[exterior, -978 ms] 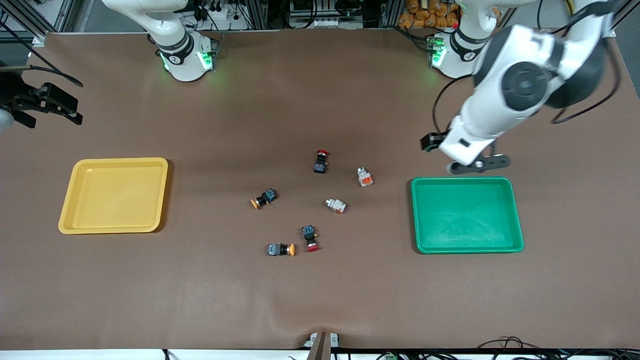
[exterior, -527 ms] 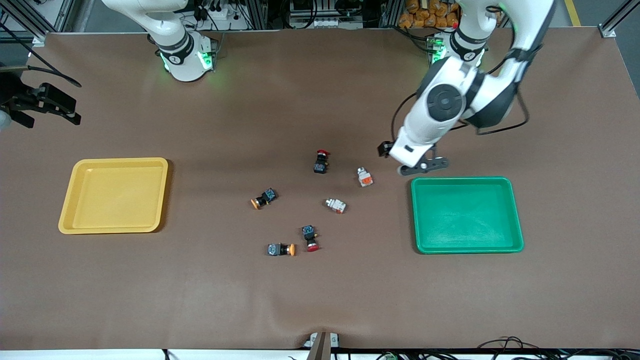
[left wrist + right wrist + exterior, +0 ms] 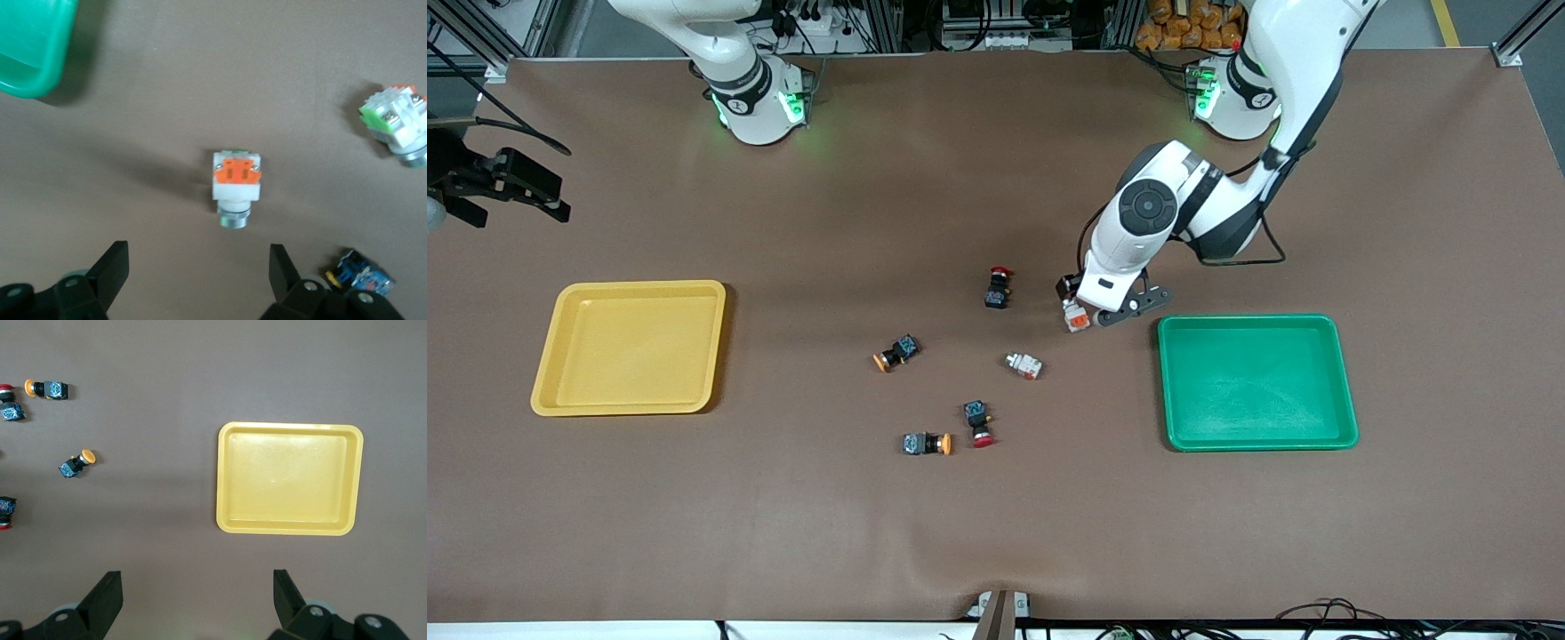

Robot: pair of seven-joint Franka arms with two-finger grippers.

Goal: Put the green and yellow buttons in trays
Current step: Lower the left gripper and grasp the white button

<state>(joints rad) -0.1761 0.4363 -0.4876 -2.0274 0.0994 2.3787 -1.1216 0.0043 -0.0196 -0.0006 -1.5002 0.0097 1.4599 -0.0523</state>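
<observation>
A whitish-grey button with an orange patch (image 3: 1076,316) lies on the mat, and my left gripper (image 3: 1110,311) hangs open and empty close over it. In the left wrist view the button (image 3: 236,183) lies just ahead of the open gripper (image 3: 199,267). A second whitish-grey button (image 3: 1024,364) and two orange-capped buttons (image 3: 895,352) (image 3: 927,443) lie nearer the front camera. The green tray (image 3: 1258,382) is empty, beside my left gripper. The yellow tray (image 3: 630,347) is empty. My right gripper (image 3: 551,200) waits open, high over the right arm's end of the table, and the right wrist view shows the yellow tray (image 3: 290,478) ahead of it.
Two black buttons with red caps (image 3: 999,287) (image 3: 980,423) lie among the others at mid-table. The left wrist view also shows the second whitish-grey button (image 3: 397,123), a blue-black button body (image 3: 363,280) and a corner of the green tray (image 3: 33,47).
My left arm has swung from the green tray's farther edge toward mid-table and dropped down over the whitish-grey button. The right arm and all buttons have stayed still.
</observation>
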